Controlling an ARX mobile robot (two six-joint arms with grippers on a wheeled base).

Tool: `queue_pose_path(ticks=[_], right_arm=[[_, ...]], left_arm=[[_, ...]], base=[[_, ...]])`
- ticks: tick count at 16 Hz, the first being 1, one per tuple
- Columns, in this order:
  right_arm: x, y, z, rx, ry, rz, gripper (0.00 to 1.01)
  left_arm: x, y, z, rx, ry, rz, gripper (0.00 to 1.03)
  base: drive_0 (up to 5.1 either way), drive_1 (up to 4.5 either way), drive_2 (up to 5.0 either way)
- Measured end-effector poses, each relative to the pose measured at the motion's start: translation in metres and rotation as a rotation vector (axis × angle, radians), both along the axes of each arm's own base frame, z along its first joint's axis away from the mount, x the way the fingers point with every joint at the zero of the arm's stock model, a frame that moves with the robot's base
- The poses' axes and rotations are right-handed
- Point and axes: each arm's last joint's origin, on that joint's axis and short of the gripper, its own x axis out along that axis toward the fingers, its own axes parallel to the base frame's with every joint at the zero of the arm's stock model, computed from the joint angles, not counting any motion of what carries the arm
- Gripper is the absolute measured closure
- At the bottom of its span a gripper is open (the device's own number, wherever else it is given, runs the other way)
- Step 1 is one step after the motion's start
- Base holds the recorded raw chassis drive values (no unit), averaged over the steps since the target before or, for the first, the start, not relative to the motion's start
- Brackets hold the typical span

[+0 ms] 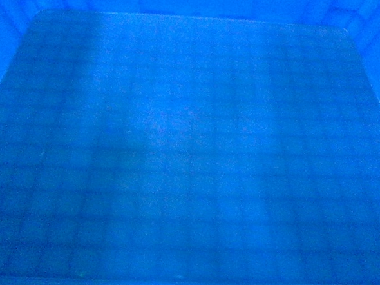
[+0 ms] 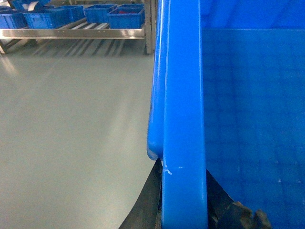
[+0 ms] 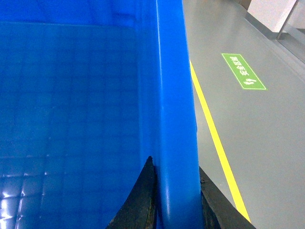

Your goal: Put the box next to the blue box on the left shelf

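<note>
The bright-blue box (image 1: pixel 189 149) fills the head view, showing only its gridded floor and inner walls. My left gripper (image 2: pixel 182 168) is shut on the box's left rim (image 2: pixel 183 95), one black finger (image 2: pixel 150 200) outside and one inside. On the opposite side, my right gripper (image 3: pixel 175 164) is shut on the right rim (image 3: pixel 171 95), with one finger (image 3: pixel 138 200) inside the box (image 3: pixel 71 105). Far off in the left wrist view a low metal shelf (image 2: pixel 71 32) carries several blue boxes (image 2: pixel 126 14). I cannot tell which of them is the task's blue box.
Bare grey floor (image 2: pixel 71 133) lies between the held box and the shelf. On the right side a yellow floor line (image 3: pixel 214 133) runs alongside the box, with a green floor sign (image 3: pixel 243 71) beyond it.
</note>
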Motion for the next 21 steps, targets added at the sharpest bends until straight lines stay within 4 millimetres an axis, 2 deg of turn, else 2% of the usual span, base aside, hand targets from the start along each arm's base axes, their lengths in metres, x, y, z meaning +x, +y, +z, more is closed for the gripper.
queue_pose_path(ticks=[21], right_arm=[[0.0001,0.0001,0.0001,0.001,-0.001,0.0,0.9]], left_arm=[[0.0,0.0001,0.0,0.0,0.0,0.001,0.94]], base=[[0.0,4.07,-4.1]])
